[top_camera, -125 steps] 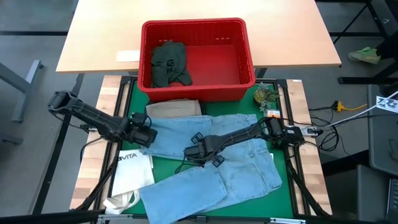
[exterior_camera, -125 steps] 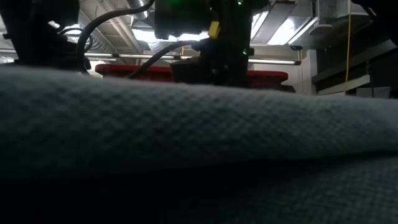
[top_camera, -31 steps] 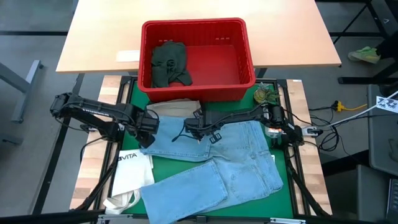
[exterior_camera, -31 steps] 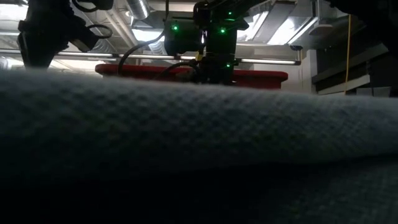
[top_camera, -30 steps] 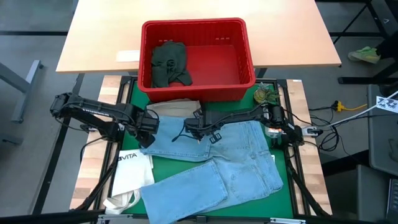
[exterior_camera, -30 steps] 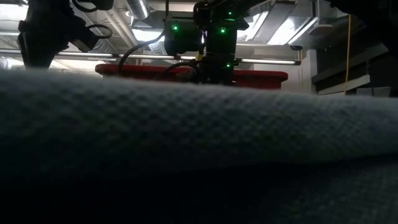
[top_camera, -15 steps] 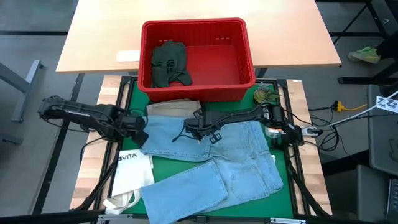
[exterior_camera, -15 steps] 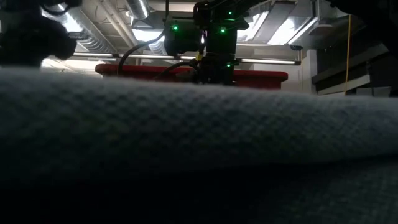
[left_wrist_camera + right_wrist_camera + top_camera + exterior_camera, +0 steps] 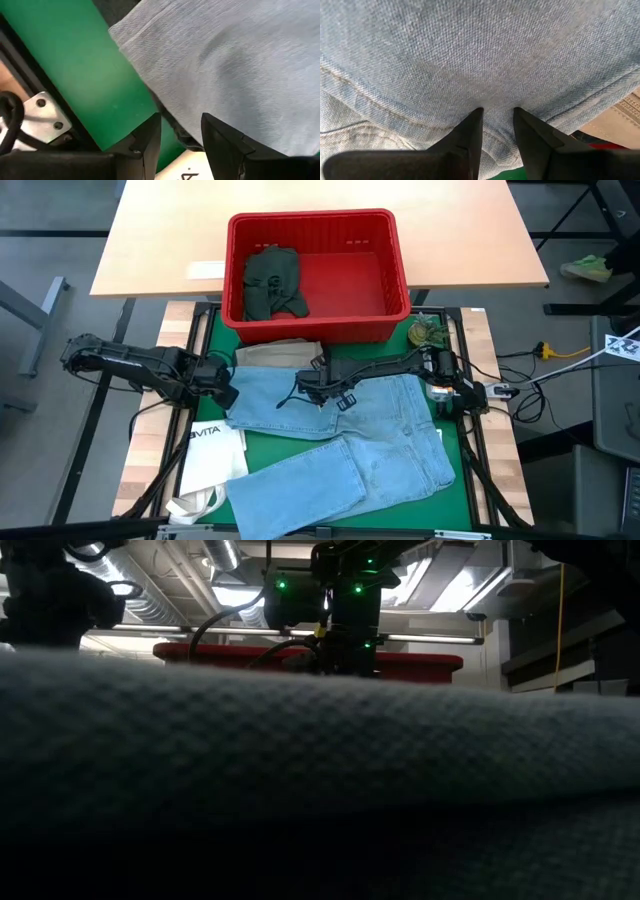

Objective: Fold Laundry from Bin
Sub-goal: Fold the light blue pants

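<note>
On the green table mat (image 9: 216, 332), light blue jeans (image 9: 380, 442) lie spread just in front of the red bin (image 9: 318, 227), which holds a dark green piece (image 9: 271, 283). Right jaws (image 9: 496, 116) pinch the jeans' upper edge; left jaws (image 9: 180, 120) stand open at its left edge, empty.

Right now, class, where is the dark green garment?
In the high view, the dark green garment lies crumpled in the left half of the red bin, which sits at the table's far edge beyond the light blue jeans.
</note>
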You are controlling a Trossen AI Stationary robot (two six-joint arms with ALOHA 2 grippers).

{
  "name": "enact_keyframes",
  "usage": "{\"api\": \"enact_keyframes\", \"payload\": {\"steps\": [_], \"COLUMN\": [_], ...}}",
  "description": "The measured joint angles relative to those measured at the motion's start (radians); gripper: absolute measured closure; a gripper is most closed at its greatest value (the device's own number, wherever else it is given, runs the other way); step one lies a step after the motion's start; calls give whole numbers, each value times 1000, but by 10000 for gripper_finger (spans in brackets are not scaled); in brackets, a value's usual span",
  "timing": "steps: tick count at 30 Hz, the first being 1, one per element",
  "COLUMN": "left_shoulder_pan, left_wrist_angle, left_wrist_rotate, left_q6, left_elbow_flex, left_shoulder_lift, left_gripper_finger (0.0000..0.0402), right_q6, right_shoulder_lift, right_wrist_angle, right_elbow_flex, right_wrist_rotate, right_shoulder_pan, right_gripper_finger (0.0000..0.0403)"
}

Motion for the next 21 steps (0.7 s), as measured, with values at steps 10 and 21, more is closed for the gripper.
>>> {"api": "enact_keyframes", "payload": {"steps": [10, 21], "left_shoulder_pan": [0, 2], "left_wrist_angle": [2, 45], "left_wrist_rotate": [0, -26], "left_q6": [-61, -62], "left_elbow_flex": [-13, -23], "left_shoulder_lift": [22, 121], "left_gripper_finger": [213, 209], "right_q6": [0, 0], "right_shoulder_lift": [0, 0], "right_wrist_angle": [1, -3], "right_elbow_flex": [0, 0], "right_wrist_rotate": [0, 0], "right_shoulder_pan": [0, 1], "right_gripper_finger": [290, 290]}}
